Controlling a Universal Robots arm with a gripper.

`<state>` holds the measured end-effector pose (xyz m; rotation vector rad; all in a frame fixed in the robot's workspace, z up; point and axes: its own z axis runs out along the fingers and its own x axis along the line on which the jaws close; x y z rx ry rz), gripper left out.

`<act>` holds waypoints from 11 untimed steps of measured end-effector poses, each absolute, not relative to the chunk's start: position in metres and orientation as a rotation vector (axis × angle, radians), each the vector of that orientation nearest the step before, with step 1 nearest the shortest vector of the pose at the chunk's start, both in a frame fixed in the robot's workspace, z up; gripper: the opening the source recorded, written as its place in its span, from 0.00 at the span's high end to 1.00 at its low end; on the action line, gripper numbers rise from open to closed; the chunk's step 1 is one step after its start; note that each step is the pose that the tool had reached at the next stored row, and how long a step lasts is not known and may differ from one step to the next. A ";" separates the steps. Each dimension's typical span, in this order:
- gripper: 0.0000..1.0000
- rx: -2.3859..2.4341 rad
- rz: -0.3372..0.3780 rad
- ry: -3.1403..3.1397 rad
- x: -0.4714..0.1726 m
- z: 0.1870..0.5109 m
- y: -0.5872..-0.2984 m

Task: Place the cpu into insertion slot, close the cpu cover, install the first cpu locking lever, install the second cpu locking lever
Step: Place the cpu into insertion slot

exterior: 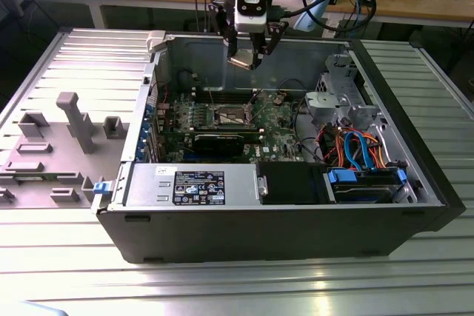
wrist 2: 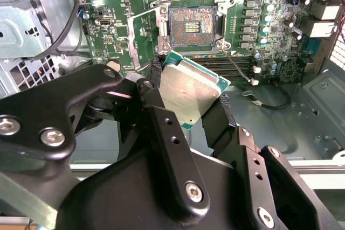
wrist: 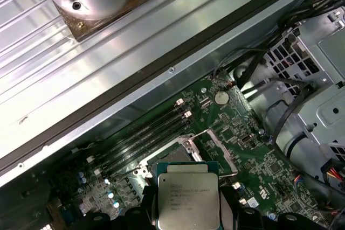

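One cpu is clamped in my gripper; the fingers are closed only to the chip's width and bear on two opposite edges, a hold that, in my judgement, keeps the pads off the silver-grey top; the chip hangs in the air well above the insertion slot, not yet seated; the slot's gold-brown contact field lies fully exposed in the second wrist view, just beyond the chip's edge; the cpu cover stands swung up at one side of the insertion slot, which leaves the opening free to receive the chip from above; a thin wire lever reaches out from a corner of the insertion slot, apparently released.
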<state>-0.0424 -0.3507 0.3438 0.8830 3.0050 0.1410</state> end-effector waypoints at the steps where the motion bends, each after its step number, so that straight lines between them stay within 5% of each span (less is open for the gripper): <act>1: 0.45 0.884 0.141 3.005 -0.042 0.344 -0.351; 11: 0.45 0.895 0.141 3.001 -0.042 0.344 -0.351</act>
